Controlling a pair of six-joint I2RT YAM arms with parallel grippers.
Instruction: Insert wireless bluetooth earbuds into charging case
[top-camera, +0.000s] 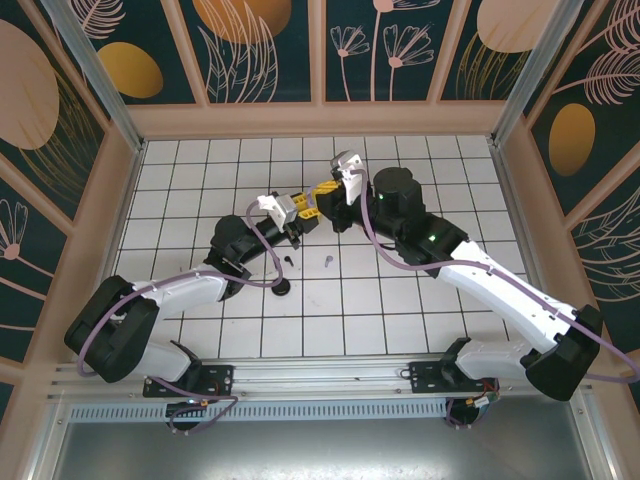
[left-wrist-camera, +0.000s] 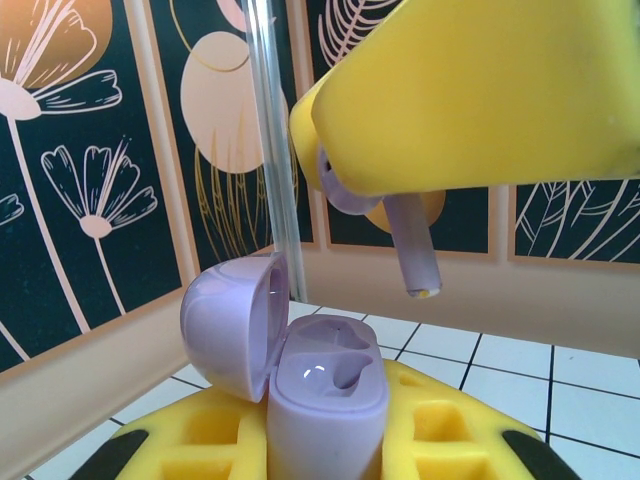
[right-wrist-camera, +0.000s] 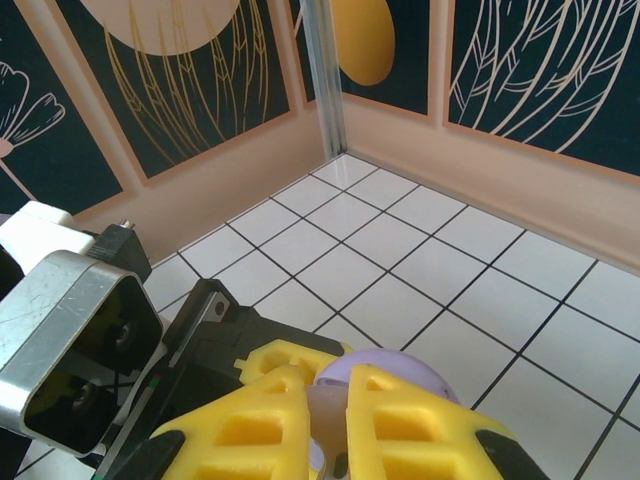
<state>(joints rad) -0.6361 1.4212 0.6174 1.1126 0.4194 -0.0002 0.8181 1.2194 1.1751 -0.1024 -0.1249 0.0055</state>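
Observation:
My left gripper (left-wrist-camera: 325, 425) is shut on a lilac charging case (left-wrist-camera: 322, 405), held upright with its lid (left-wrist-camera: 225, 335) swung open to the left and both sockets bare. Just above it hangs a lilac earbud (left-wrist-camera: 412, 245), stem pointing down, pinched in the yellow fingers (left-wrist-camera: 480, 90) of my right gripper (right-wrist-camera: 328, 400). In the right wrist view the earbud (right-wrist-camera: 326, 408) sits between the shut pads, with the case lid (right-wrist-camera: 402, 370) below. From above, the left gripper (top-camera: 306, 212) and right gripper (top-camera: 323, 194) meet over the middle of the tiled floor.
On the tiles in front of the grippers lie a small dark earbud (top-camera: 289, 258) and a small lilac one (top-camera: 327, 262). A round black case (top-camera: 283, 289) sits beside the left arm. Patterned walls (top-camera: 320, 50) enclose the white floor.

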